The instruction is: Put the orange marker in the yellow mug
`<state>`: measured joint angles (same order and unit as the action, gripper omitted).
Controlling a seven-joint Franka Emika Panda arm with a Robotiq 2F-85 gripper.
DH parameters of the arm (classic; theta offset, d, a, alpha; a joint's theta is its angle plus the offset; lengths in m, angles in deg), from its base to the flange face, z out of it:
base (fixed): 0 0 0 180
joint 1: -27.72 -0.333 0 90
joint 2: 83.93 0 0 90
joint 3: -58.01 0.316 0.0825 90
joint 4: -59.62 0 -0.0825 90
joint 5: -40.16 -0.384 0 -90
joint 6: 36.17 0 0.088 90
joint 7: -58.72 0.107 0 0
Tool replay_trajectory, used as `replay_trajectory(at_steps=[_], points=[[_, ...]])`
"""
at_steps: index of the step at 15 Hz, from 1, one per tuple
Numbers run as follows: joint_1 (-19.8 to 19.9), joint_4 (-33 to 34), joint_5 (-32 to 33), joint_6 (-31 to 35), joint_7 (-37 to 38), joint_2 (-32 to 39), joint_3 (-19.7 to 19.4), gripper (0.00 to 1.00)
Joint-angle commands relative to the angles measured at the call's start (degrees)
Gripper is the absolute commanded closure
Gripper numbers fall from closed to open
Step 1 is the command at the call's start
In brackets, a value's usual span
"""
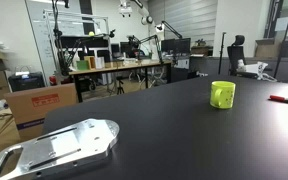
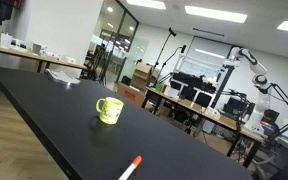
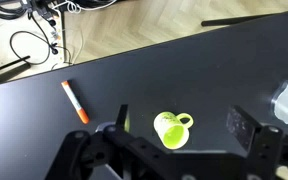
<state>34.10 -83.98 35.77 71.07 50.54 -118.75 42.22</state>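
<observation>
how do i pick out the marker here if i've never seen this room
Find the long black table; a yellow mug stands on it. Lying flat on the tabletop apart from the mug, nearer the edge, is the marker. It is a thin orange stick with a pale end, far slimmer than the mug.

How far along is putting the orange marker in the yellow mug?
Nothing done yet: the orange marker lies on the table, apart from the yellow mug. The open tool holds nothing, hovering over the mug. Left: grasp the marker, drop it in.
</observation>
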Motion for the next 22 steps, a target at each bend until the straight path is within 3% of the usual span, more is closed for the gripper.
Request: replay_trajectory(at_steps=[1,11,17,22], points=[[1.22,0.12,-0.63,-0.08,-0.62,0.25,1.03,0.00],[1.48,0.46,0.71,1.12,-1.21,0.99,1.26,0.00],[3.86,5.86,6.64,15.15,-4.65,13.57,-0.52,0.00],[4.57,16.10,8.54,14.99,-14.89,28.78,-3.10,0.00]])
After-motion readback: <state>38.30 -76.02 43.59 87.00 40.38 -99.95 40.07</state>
